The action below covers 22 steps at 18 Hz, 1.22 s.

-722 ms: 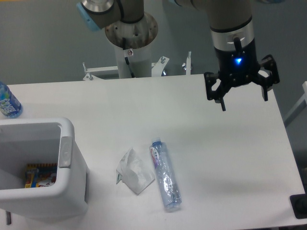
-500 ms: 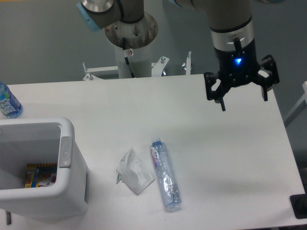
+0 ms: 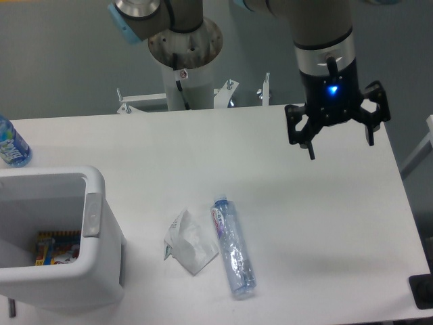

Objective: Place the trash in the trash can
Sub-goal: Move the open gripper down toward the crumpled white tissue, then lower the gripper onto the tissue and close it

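A crumpled white paper wrapper (image 3: 189, 244) lies on the white table, front centre. A crushed clear plastic bottle (image 3: 233, 247) with a white-pink label lies just right of it, almost touching. The white trash can (image 3: 95, 233) stands at the front left with a grey handle patch on its right side. My gripper (image 3: 340, 146) is open and empty, hovering above the table's back right, well away from both pieces.
An intact blue-labelled water bottle (image 3: 10, 144) stands at the far left edge. Colourful packaging (image 3: 57, 247) lies inside the trash can. The robot base column (image 3: 184, 62) rises behind the table. A black object (image 3: 423, 291) sits at the front right corner.
My gripper has barely moved. Nothing else has moved.
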Tool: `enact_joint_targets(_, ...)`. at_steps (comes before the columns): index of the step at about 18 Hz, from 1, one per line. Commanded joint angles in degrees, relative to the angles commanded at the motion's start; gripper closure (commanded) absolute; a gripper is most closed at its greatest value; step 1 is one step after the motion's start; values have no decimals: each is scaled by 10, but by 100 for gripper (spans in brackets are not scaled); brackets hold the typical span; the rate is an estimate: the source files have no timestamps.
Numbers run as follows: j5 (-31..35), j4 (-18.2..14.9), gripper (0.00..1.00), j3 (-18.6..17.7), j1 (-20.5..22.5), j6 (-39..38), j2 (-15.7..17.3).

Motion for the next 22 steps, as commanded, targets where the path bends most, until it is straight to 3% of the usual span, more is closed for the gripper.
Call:
enact_joint_targets(4, -27, 42, 0, -29, -9, -25, -3)
enact_joint_targets(6, -49, 46, 0, -44, -20, -64, -4)
enact_joint_targets(12, -230, 46, 0, -99, -35, -71, -15)
enact_joint_targets(22, -239, 69, 0, -104, -91, -95, -104)
